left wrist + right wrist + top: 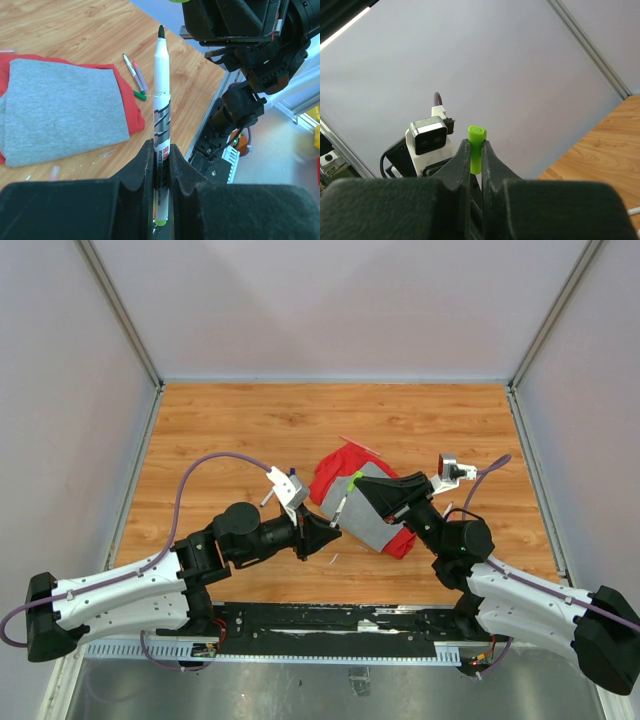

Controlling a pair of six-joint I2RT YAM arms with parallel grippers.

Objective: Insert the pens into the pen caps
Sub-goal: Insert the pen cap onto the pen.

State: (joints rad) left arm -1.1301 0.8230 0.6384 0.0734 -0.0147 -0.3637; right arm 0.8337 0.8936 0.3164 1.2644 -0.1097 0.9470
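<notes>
My left gripper (328, 532) (161, 147) is shut on a white marker pen (161, 95) with a lime-green rear end; its bare black tip points up toward my right gripper. The pen shows in the top view (343, 504) as a thin white line. My right gripper (358, 486) (476, 145) is shut on a lime-green pen cap (477, 150) (356, 478), held just above the pen's tip, above the cloth. Two more pens (136, 73) and a small green cap (140, 95) lie on the table beside the cloth.
A folded red-and-grey cloth (375, 510) (60, 110) lies mid-table under both grippers. A pink pen (360, 446) lies at its far edge. Small pale bits (55, 172) lie on the wood near the cloth. Grey walls enclose the table; its near edge is the black rail (330, 620).
</notes>
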